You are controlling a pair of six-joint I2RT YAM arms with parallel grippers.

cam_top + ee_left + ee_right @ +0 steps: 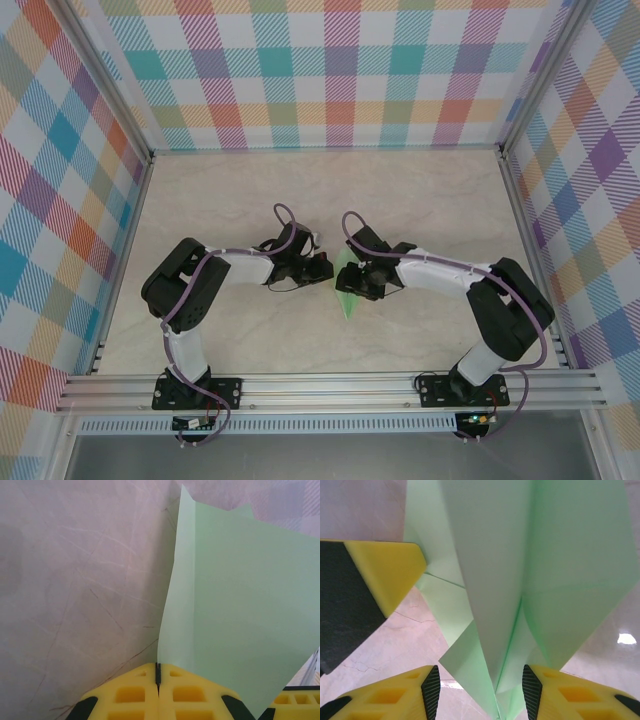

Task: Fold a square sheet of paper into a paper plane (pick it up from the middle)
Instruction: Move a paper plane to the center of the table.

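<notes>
The pale mint-green paper plane (pixel 347 292) is held up off the table between the two arms, its point toward the near side. My left gripper (pixel 323 268) is shut on its edge. In the left wrist view the yellow jaws (pixel 158 672) meet on the thin crease, and the paper (pixel 235 605) fans up and to the right. My right gripper (pixel 360 280) is open and straddles the plane. In the right wrist view its ribbed pads (pixel 431 689) stand apart on either side of the centre fold (pixel 495 580), not pressing it. A left finger (pixel 390 570) shows at upper left.
The marble-patterned tabletop (pixel 230 200) lies under both arms. Checked walls (pixel 330 70) close in the back and sides, and an aluminium rail (pixel 330 385) runs along the near edge.
</notes>
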